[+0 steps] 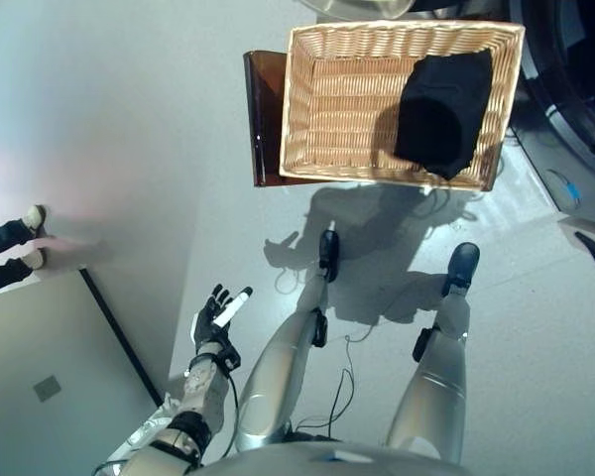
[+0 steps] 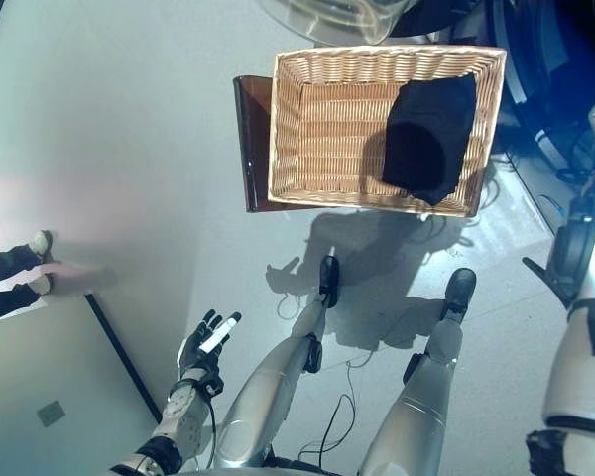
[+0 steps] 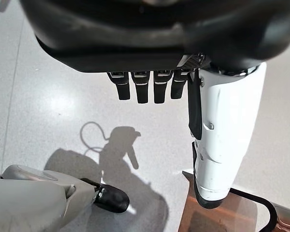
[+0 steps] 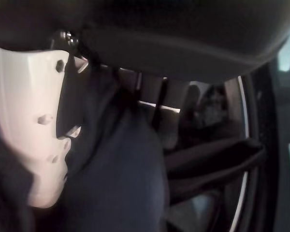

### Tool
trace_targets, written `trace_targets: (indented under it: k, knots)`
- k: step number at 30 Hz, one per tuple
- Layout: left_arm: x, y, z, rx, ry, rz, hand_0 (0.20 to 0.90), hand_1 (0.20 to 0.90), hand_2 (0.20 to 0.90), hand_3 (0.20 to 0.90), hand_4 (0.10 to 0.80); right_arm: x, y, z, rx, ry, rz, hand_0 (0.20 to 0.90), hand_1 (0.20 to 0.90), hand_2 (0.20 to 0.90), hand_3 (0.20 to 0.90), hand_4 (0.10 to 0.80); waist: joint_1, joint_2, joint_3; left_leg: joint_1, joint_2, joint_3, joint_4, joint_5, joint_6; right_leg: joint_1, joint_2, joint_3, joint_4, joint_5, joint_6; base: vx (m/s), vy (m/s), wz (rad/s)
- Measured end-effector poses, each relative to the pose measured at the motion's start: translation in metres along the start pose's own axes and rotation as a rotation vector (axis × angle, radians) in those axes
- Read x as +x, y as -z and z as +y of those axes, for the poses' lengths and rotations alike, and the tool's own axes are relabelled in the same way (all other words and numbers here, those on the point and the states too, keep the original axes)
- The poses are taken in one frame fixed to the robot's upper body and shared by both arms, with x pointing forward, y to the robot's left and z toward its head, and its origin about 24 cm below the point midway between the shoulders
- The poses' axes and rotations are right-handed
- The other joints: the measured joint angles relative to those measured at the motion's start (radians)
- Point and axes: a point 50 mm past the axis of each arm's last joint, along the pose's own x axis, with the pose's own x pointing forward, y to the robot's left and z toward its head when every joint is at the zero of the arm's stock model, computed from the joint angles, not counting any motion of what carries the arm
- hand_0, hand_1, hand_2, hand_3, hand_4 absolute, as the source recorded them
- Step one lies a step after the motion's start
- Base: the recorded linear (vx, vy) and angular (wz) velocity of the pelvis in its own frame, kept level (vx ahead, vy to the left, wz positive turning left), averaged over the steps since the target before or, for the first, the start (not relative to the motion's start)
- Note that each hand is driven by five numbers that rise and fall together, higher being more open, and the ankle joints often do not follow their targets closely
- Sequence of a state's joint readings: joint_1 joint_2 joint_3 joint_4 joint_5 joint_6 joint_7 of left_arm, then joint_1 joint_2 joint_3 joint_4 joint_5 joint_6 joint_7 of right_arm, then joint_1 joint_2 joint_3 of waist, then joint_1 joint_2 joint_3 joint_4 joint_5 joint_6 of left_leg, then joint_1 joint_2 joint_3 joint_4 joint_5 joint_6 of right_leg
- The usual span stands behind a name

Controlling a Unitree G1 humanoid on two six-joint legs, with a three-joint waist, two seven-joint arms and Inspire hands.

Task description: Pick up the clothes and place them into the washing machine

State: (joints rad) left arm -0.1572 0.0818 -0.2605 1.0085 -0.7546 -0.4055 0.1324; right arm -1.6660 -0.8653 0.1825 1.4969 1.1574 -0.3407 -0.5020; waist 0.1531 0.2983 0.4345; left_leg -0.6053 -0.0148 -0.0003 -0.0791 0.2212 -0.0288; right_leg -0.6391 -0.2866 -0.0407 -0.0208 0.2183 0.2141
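one wicker basket (image 1: 327,109). one brown stand (image 1: 262,119) beneath it. one black garment (image 1: 442,112) lying in the basket; one more dark garment (image 4: 121,179) in the right hand (image 4: 34,121), seen in the right wrist view. one washing machine drum opening (image 4: 241,145). one person's pair of shoes (image 1: 32,236) at the left edge. two robot hands; left hand (image 1: 216,315) empty.

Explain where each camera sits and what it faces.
Left eye view: head, looking down at woven wicker basket holding black folded garment; left hand open.
Right eye view: same scene, slightly offset.
Left wrist view: along the left hand toward the grey floor.
Right wrist view: right hand against dark blue cloth at the washing machine opening.
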Motion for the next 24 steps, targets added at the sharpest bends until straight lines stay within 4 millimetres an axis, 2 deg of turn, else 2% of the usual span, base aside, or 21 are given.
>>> trace_targets:
  k: [13,20,21,22,23,24]
  knots:
    - [0.0,0.001,-0.003,0.018,-0.005,0.001,0.9,0.9,0.9,0.9,0.8,0.001,-0.008,-0.006,0.265,0.136,0.01,0.2,0.2,0.2,0.2,0.3,0.007,0.0,0.0,0.0,-0.009,0.0,0.0,0.0,0.0,0.0,-0.01,0.0,0.006,-0.004,0.005,-0.005,0.001,0.0]
    - [0.0,-0.001,-0.003,0.016,-0.007,-0.015,0.9,0.9,0.9,0.9,0.8,0.001,-0.01,-0.007,0.279,0.156,-0.001,0.2,0.2,0.2,0.2,0.3,0.003,0.001,0.0,0.003,-0.017,0.0,0.0,0.003,0.004,0.0,-0.019,0.0,0.014,-0.007,0.01,0.0,0.004,0.02]
    - [0.0,-0.001,-0.003,0.016,-0.007,-0.015,0.9,0.9,0.9,0.9,0.8,0.001,-0.01,-0.007,0.278,0.159,-0.001,0.244,0.244,0.244,0.244,0.331,0.003,0.001,0.0,0.003,-0.017,0.0,0.0,0.003,0.004,0.0,-0.019,0.0,0.015,-0.007,0.01,0.0,0.0,0.0]
    - [0.0,-0.001,-0.003,0.016,-0.007,-0.015,0.9,0.9,0.9,0.9,0.8,0.001,-0.01,-0.007,0.278,0.162,-0.001,0.439,0.439,0.439,0.439,0.471,0.003,0.001,0.0,0.003,-0.017,0.0,0.0,0.003,0.004,0.0,-0.019,0.0,0.015,-0.007,0.01,0.0,0.0,0.0]
    - [0.0,-0.001,-0.003,0.016,-0.007,-0.015,0.9,0.9,0.9,0.9,0.8,0.001,-0.01,-0.007,0.277,0.17,0.0,0.9,0.9,0.9,0.9,0.8,0.003,0.001,0.0,0.003,-0.017,0.0,0.0,0.004,0.005,0.0,-0.019,0.0,0.016,-0.007,0.01,0.0,0.0,0.0]
    - [0.0,-0.001,-0.003,0.016,-0.007,-0.015,0.9,0.9,0.9,0.9,0.8,0.001,-0.01,-0.007,0.277,0.17,0.0,0.9,0.9,0.9,0.9,0.8,0.003,0.001,0.0,0.003,-0.017,0.0,0.0,0.004,0.005,0.0,-0.019,0.0,0.017,-0.007,0.01,0.0,0.0,0.0]
